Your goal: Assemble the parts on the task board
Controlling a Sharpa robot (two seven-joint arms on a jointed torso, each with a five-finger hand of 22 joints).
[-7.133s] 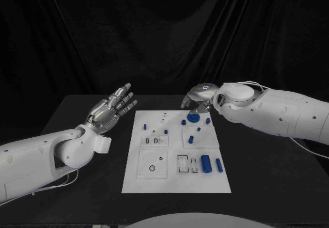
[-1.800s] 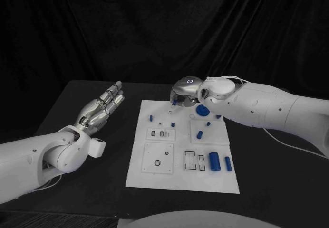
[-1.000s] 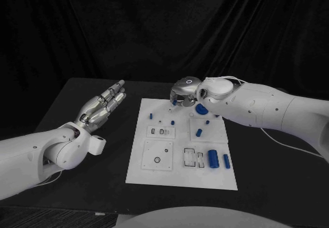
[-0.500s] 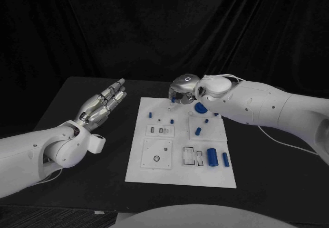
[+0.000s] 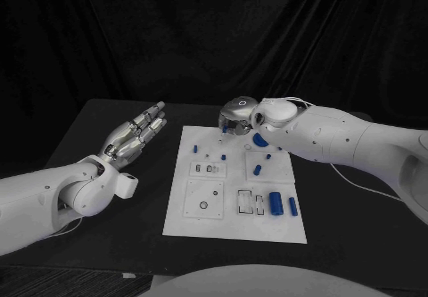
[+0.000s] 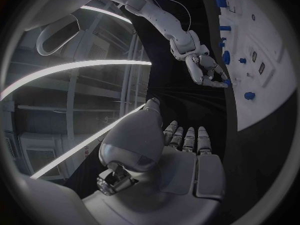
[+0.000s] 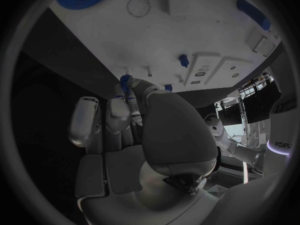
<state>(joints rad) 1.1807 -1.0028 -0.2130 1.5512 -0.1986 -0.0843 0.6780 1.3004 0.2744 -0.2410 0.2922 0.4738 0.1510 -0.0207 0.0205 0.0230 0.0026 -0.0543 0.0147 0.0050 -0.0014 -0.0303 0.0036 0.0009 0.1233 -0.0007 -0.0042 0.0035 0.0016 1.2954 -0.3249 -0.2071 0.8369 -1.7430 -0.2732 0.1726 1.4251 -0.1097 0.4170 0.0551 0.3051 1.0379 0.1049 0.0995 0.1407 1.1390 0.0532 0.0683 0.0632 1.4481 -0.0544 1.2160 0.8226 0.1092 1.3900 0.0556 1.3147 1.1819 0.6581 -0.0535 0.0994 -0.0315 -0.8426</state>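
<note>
Right hand [image 5: 236,120]: at the far edge of the task board [image 5: 234,226], my fingertips [image 7: 129,99] pinch a small blue part [image 7: 127,80] | Left hand [image 5: 133,136]: raised flat left of the board, fingers straight, close together, holding nothing | Other blue parts [image 5: 276,202] lie on the board's right side.

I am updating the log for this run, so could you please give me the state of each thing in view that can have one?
Left robot hand: open, raised beside the task board, holding nothing.
Right robot hand: over the board's far edge, pinching a small blue part.
Task board: flat on the table.
Blue gear: lying on the board.
Two blue cylinders: lying side by side.
</note>
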